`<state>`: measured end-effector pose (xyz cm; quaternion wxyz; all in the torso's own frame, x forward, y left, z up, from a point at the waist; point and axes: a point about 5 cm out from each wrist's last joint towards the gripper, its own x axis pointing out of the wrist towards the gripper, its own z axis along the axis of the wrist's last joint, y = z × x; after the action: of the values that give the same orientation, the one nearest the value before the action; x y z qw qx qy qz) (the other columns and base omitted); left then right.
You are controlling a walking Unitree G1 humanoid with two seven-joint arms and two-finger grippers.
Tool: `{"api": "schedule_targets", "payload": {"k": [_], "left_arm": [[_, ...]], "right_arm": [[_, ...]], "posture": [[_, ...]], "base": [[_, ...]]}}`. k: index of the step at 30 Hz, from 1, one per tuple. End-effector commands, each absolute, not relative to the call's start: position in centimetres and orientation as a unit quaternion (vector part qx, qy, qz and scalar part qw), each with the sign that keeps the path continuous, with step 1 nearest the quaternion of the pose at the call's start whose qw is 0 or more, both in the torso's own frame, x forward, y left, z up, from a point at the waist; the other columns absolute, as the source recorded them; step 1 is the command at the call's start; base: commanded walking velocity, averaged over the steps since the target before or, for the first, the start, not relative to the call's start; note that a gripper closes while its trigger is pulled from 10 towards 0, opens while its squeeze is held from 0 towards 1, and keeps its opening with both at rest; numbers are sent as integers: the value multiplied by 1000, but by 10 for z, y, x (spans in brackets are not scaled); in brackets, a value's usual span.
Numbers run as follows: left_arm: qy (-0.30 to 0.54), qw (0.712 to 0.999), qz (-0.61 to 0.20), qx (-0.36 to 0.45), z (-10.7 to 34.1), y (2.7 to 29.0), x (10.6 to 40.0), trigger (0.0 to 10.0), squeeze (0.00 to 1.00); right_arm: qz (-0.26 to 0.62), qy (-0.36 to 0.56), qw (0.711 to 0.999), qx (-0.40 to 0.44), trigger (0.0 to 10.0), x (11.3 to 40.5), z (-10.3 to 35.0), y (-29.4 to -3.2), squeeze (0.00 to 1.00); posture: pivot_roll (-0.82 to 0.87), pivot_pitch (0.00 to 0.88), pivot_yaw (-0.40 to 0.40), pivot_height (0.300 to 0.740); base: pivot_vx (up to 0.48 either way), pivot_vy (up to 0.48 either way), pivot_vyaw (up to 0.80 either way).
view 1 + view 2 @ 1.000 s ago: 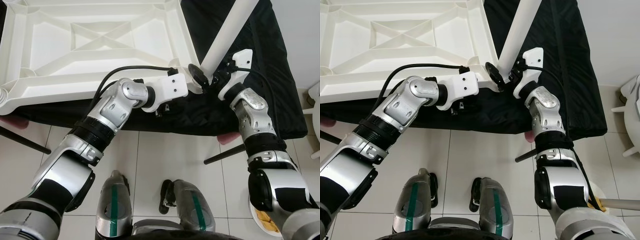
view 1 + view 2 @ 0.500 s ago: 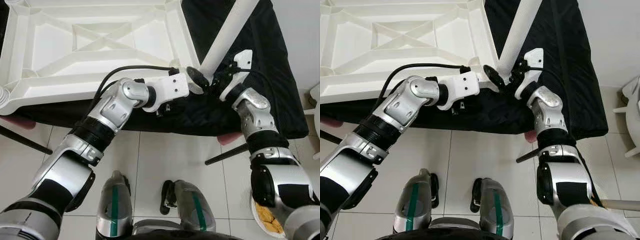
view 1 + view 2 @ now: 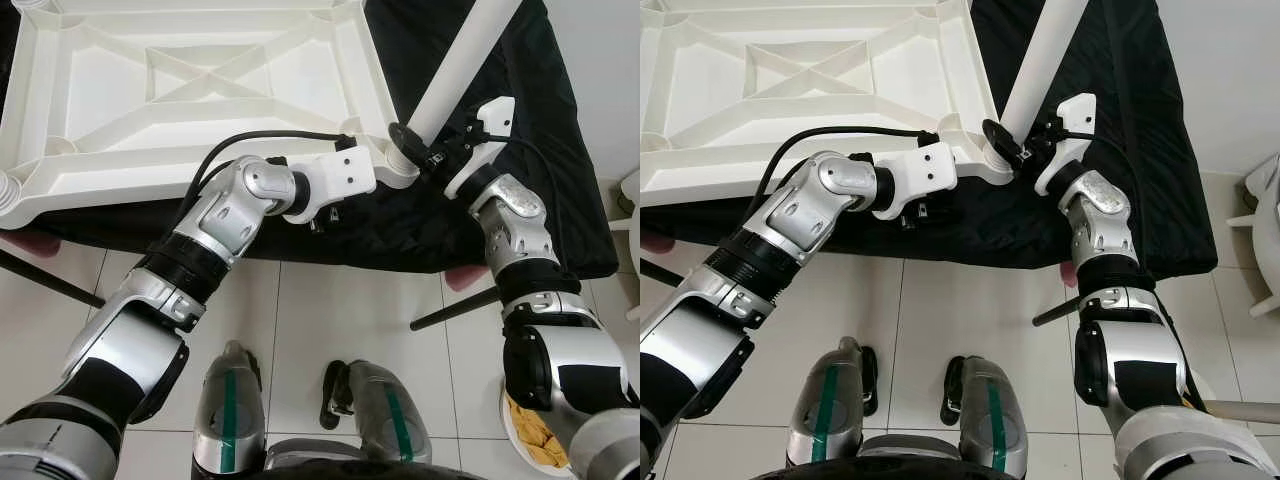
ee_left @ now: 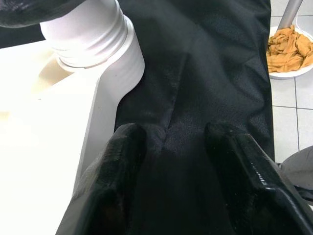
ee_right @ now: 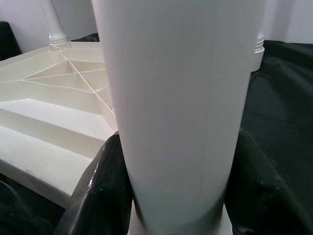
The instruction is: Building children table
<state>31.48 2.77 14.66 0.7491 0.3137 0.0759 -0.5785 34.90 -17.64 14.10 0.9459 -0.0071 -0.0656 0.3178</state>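
The white table top (image 3: 200, 90) lies upside down on a black cloth, ribs facing up. My right gripper (image 3: 415, 150) is shut on the lower end of a white table leg (image 3: 455, 70), which leans up and to the right. The leg's threaded end (image 4: 88, 29) sits in the socket (image 4: 117, 68) at the top's near right corner. In the right wrist view the leg (image 5: 181, 98) stands between the black fingers (image 5: 98, 196). My left gripper (image 4: 171, 161) is open over the black cloth, right beside that corner, holding nothing.
A second leg (image 5: 54, 24) stands at a far corner. The black cloth (image 3: 500, 120) covers the surface to the right. A black strut (image 3: 455, 308) slants to the tiled floor below. A white bowl with orange cloth (image 4: 288, 49) sits on the floor at right.
The right gripper has shifted slightly right and up with the leg, whose lower end now sits on the corner socket. The left arm has hardly moved.
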Motion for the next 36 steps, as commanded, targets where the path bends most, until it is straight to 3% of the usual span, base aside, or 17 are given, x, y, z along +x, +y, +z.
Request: {"api": "schedule_targets", "payload": {"k": [1,13,36], "left_arm": [[79,737,-594,313,146,26,312,10000,0],[78,738,-594,310,146,25,311,10000,0],[77,737,-596,309,144,23,310,10000,0]], "right_arm": [[321,-65,945,-5,10000,347,139,-173,0],[267,-72,961,-10,10000,345,137,-171,0],[11,-93,994,48,10000,344,139,-146,0]], "posture": [[35,38,-55,740],[30,38,-59,740],[38,30,-74,740]], "base": [[0,0,0],[0,0,0],[0,0,0]]}}
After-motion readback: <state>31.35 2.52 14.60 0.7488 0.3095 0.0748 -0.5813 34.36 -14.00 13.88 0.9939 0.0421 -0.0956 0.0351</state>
